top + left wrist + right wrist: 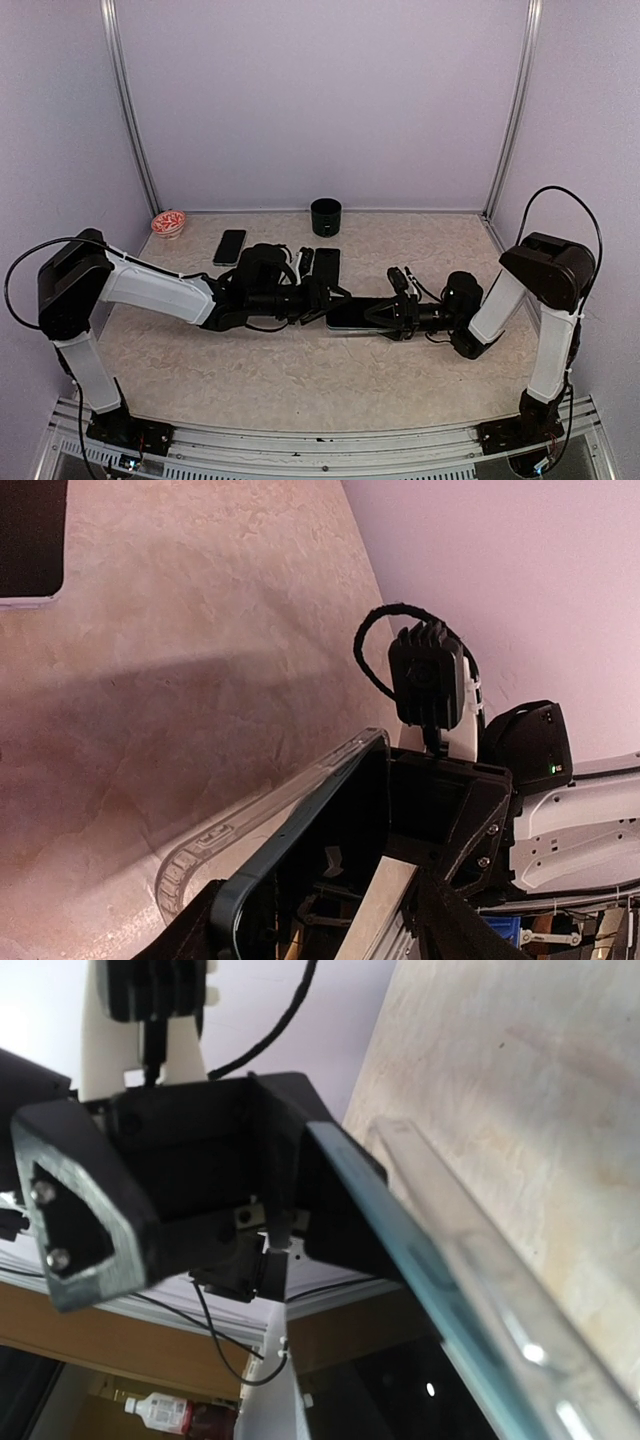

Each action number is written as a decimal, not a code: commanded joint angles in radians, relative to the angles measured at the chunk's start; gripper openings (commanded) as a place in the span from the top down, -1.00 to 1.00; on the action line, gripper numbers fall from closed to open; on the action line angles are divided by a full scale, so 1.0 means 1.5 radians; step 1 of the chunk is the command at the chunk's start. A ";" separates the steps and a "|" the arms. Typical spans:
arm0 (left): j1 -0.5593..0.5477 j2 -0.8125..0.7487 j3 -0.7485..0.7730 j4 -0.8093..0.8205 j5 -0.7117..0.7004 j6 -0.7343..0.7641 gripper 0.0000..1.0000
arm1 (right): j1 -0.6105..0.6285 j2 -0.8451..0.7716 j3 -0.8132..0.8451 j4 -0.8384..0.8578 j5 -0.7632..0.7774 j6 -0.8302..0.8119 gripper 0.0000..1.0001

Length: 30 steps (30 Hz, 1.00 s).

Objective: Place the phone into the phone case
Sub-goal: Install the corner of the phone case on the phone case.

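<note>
A dark phone (350,316) with a teal edge is held just above the table's middle, between both arms. My left gripper (327,300) is open at its left end and my right gripper (386,316) is shut on its right end. In the left wrist view the phone (330,830) lies edge-on with the clear phone case (200,845) along its table side, partly round it, and the right gripper (450,810) at its far end. In the right wrist view the teal edge (400,1250) and the clear case (470,1220) run side by side towards the left gripper (150,1180).
On the table (200,350) behind the arms lie a second phone (229,246) and a dark flat slab (326,265). A black cup (326,216) stands at the back middle. A red-and-white bowl (168,222) sits at the back left. Walls close in three sides.
</note>
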 commanded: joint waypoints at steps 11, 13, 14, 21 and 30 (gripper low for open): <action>0.023 -0.092 -0.046 -0.042 -0.065 0.029 -0.28 | -0.004 -0.008 0.001 0.055 -0.017 0.002 0.72; 0.027 -0.103 -0.058 -0.040 -0.072 0.030 -0.30 | -0.004 -0.009 0.002 0.056 -0.017 0.005 0.72; 0.029 -0.106 -0.066 -0.031 -0.073 0.030 -0.31 | -0.004 -0.010 0.002 0.056 -0.018 0.006 0.72; 0.033 -0.083 -0.124 0.111 0.001 0.001 -0.33 | -0.004 -0.022 0.009 0.046 -0.021 0.004 0.72; 0.034 -0.038 -0.152 0.244 0.053 -0.016 -0.35 | -0.004 -0.052 0.012 0.028 -0.026 0.001 0.71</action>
